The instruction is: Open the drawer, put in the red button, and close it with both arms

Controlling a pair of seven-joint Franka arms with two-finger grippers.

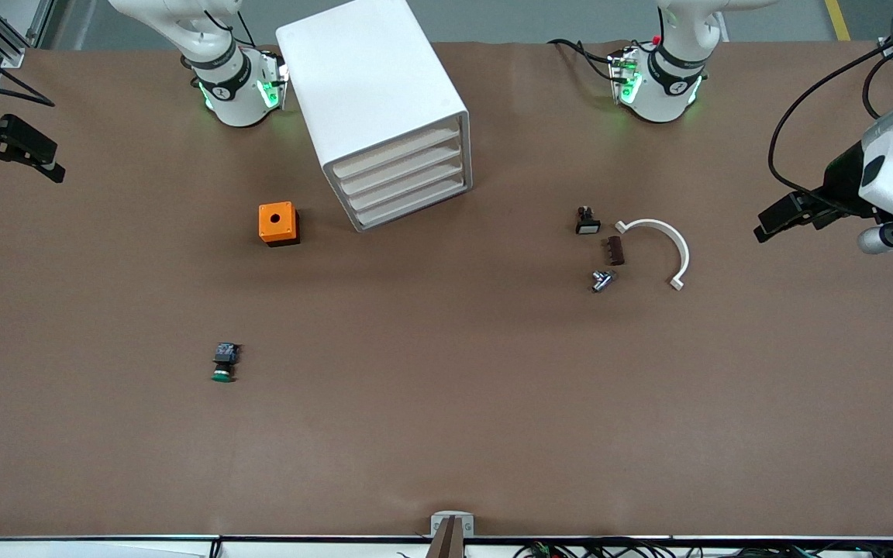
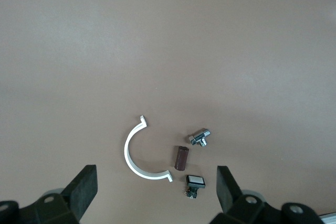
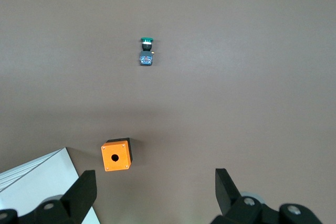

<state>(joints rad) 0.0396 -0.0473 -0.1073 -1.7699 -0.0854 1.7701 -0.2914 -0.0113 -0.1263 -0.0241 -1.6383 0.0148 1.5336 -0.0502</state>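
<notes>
Start of the job: nothing is opened yet. All four drawers (image 1: 396, 153) sit flush in the cabinet (image 1: 369, 77), which stands at 12 o'clock on the table (image 1: 446, 434) in the front view, its front turned toward about 5 o'clock.

No red button shows anywhere. One button (image 1: 224, 363) has a green cap and lies at 6 o'clock from the orange box (image 1: 278, 224), well apart from the cabinet.

The right gripper (image 1: 16, 167) hangs over the table's 9 o'clock edge with its claw spread and empty. The left gripper (image 1: 784, 217) hangs at 3 o'clock from the white arc (image 1: 667, 240), also spread and empty.

Next, I judge, one gripper must reach a drawer front and pull it out. The fronts look smooth, with no handle I can make out, so finding purchase may be awkward.
</notes>
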